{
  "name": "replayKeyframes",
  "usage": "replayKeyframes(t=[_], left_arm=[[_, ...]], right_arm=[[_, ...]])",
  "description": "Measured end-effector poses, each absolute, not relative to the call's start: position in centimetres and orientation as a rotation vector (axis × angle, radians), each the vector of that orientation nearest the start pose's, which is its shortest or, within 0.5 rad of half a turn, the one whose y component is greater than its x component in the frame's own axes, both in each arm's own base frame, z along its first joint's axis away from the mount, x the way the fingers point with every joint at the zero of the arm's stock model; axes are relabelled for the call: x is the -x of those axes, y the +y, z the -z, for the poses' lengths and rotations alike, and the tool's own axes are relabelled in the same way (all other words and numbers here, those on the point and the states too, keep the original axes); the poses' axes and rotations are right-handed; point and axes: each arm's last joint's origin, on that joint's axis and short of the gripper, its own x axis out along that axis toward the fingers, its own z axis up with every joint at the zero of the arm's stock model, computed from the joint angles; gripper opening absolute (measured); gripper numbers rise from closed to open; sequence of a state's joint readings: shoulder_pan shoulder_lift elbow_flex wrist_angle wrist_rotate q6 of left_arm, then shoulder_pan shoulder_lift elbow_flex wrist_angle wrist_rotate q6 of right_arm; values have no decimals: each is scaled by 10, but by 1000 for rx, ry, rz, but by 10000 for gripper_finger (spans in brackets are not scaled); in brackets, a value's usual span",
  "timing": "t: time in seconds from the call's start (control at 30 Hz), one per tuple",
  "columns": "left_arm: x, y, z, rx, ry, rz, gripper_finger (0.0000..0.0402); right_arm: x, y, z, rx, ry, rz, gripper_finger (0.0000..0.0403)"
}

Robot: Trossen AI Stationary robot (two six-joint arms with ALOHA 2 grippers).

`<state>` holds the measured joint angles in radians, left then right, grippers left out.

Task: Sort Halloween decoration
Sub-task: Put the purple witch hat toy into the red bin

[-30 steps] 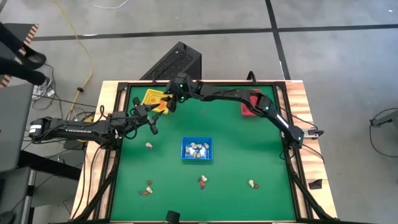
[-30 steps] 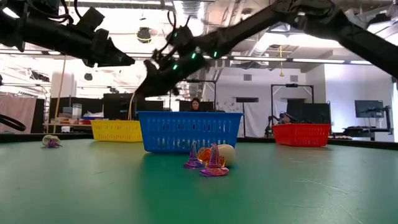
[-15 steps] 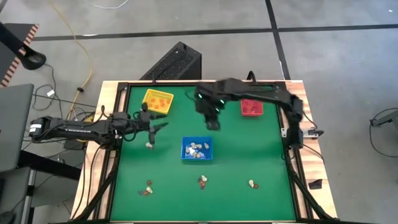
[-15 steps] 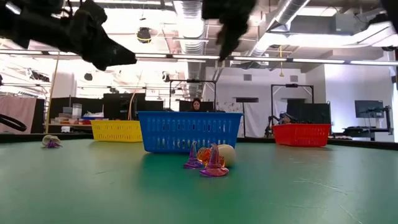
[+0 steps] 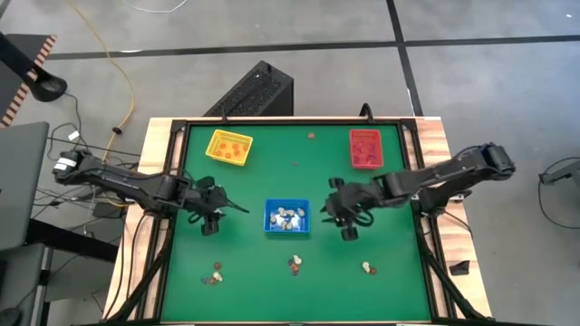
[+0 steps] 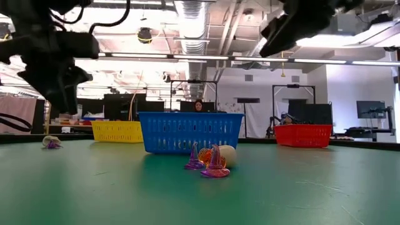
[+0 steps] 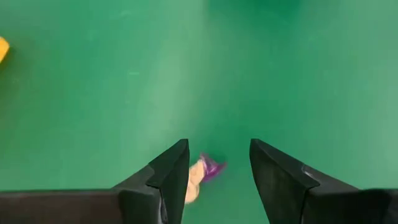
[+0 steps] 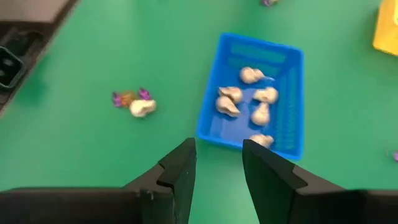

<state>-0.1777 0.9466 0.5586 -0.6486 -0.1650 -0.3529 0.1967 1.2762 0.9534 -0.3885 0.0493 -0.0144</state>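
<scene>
the open, empty left gripper (image 7: 219, 163) hovers over a small whitish-and-purple halloween trinket (image 7: 202, 172) on the green felt table (image 5: 254, 263), left of the blue plastic tray (image 5: 287, 217). judging by this, a pick is beginning; next comes a straight descent. the trinket's long axis looks roughly crosswise between the fingers. the right gripper (image 8: 216, 158), parted and empty, waits right of the tray.

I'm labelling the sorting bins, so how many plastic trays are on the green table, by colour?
Yellow tray: 1
Blue tray: 1
Red tray: 1
Total: 3 trays
</scene>
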Motion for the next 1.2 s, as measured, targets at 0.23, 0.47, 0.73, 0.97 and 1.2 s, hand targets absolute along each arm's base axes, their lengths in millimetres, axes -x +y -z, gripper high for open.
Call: replayKeyframes(t=[0.23,0.47,0.73,0.97,1.2], left_arm=[[-170,-27,-183,54,1116,-139,158],[-177,-29,-171,36,1191,-111,158],[-186,-32,-155,8,1262,-73,158],[-192,-33,-143,-54,1316,-37,158],[-191,-33,-140,-58,1346,-39,157]], right_arm=[[-245,55,-253,61,617,-164,162],[-241,55,-238,63,648,-161,162],[-241,55,-237,97,651,-172,162],[-241,54,-238,123,643,-181,162],[-241,54,-238,123,643,-181,162]])
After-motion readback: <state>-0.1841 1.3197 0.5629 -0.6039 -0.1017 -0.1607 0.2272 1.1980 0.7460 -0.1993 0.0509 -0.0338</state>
